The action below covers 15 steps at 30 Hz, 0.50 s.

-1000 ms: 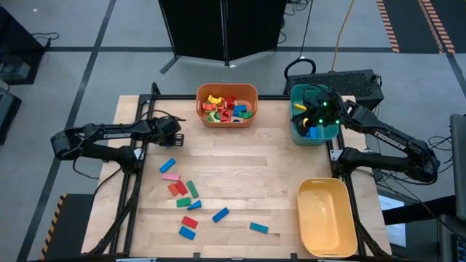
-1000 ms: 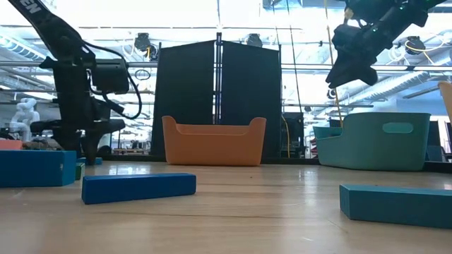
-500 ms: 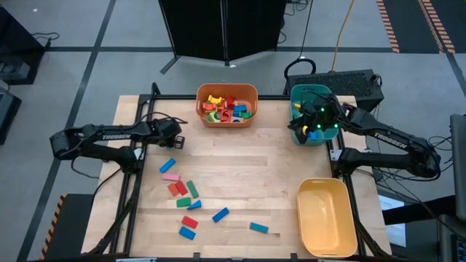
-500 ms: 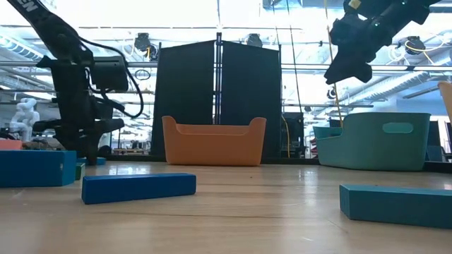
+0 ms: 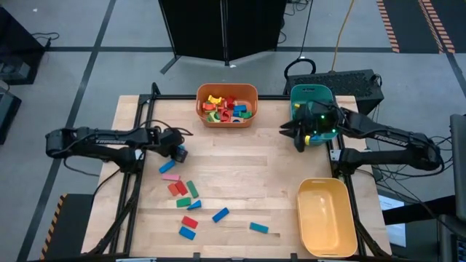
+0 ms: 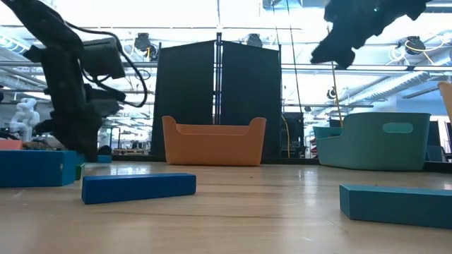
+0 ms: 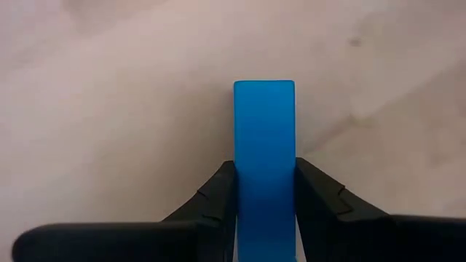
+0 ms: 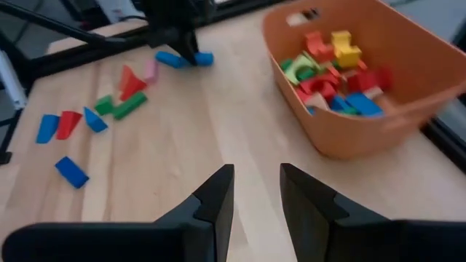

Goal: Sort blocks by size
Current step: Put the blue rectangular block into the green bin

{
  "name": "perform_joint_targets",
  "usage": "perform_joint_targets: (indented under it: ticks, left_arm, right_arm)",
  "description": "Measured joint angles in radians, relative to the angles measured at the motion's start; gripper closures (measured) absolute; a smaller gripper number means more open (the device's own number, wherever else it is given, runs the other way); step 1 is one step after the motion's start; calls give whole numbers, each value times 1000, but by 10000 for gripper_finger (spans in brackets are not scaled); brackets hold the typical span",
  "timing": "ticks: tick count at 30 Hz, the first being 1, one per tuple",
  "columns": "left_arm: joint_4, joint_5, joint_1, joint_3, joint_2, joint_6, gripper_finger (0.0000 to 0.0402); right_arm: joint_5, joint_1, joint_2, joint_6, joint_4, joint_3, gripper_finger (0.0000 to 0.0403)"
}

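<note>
- Left gripper (image 5: 179,153): low at the left side of the worktop (image 5: 269,167). In the left wrist view its fingers (image 7: 218,196) press both long sides of one blue block (image 7: 265,156). Grasped, being carried low over the worktop as far as I can judge; wood shows just beyond the block.
- Loose blocks (image 5: 191,202): scattered over the left and front-centre of the worktop, in blue, pink, red, green and teal. Most lie apart, though the red and green ones sit close together. From the low view, two long blue ones rest flat near the front edge.
- Handling judgement: pieces look rigid, light and smooth-faced, not fragile. Likely to slip or pivot if pinched near an end. Best taken across the narrow width, mid-length, as the left fingers do now.
- Orange bin (image 5: 226,104): at the back centre, holding a heap of mixed small blocks.
- Right gripper (image 5: 294,132): raised above the worktop beside the teal bin (image 5: 312,93), at the back right. In the right wrist view its fingers (image 8: 215,195) stand slightly apart with nothing between them.
- Yellow bin (image 5: 325,217): front right; nothing visible inside.
- Progress judgement: well short of done, many pieces left out.
</note>
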<state>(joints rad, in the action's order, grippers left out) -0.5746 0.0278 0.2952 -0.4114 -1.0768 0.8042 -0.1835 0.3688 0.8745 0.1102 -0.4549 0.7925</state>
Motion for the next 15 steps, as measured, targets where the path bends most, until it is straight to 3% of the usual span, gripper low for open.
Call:
perform_joint_targets:
  ticks: [7,15]
  left_arm:
    - [109,-47,-89,-1,5,-1,310]
    - [291,-106,-150,-3,5,-51,307]
  right_arm:
    - [-1,-87,95,-77,81,0,303]
    - [-1,-177,327,-235,215,0,303]
